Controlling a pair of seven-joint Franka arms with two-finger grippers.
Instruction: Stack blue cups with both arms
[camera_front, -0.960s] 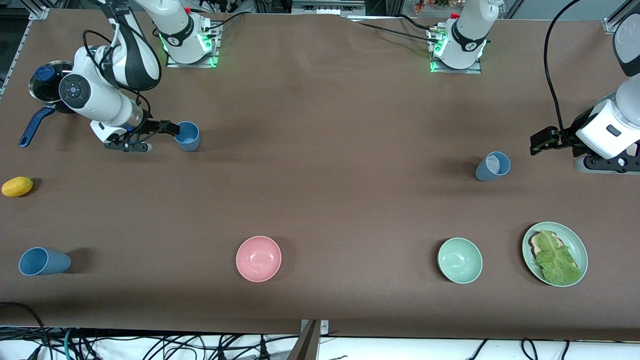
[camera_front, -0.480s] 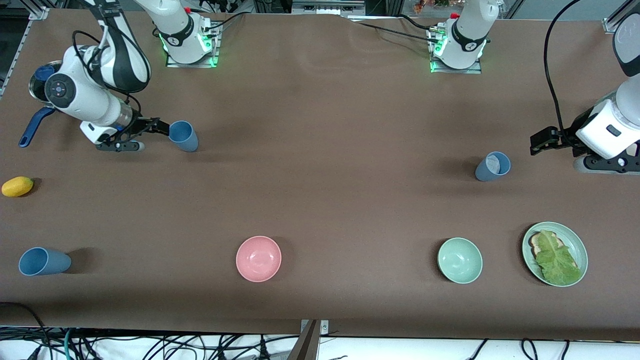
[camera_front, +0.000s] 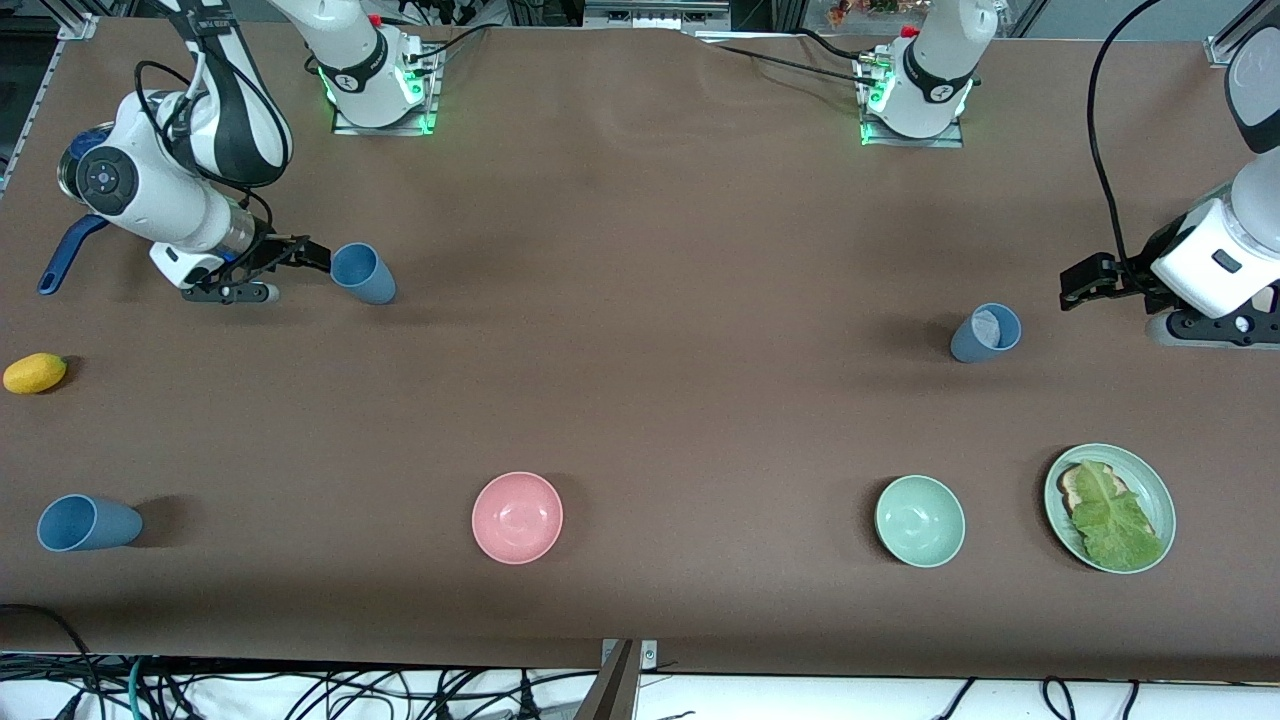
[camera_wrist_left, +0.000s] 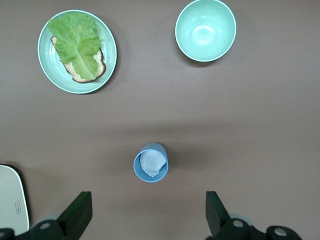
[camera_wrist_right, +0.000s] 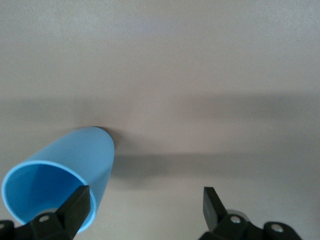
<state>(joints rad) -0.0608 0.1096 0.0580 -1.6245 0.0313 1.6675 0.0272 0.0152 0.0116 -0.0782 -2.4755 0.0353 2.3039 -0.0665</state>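
We find the right end effector (camera_front: 318, 258) spread wide, one finger beside the rim of a tilted blue cup (camera_front: 362, 274). The left end effector (camera_front: 1078, 282) waits open near an upright blue cup (camera_front: 986, 332) holding something pale, unidentifiable. A third cup (camera_front: 88, 523) stands upright on the bench (camera_front: 660, 300).

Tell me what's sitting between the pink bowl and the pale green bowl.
Nothing. In the front view, the stretch of brown table between the pink bowl and the pale green bowl is bare.

Right pincer (camera_front: 322, 261) has drawn back toward the right arm's end of the desk; the blue cup (camera_front: 362, 273) beside it now tilts, rim toward the pincer.
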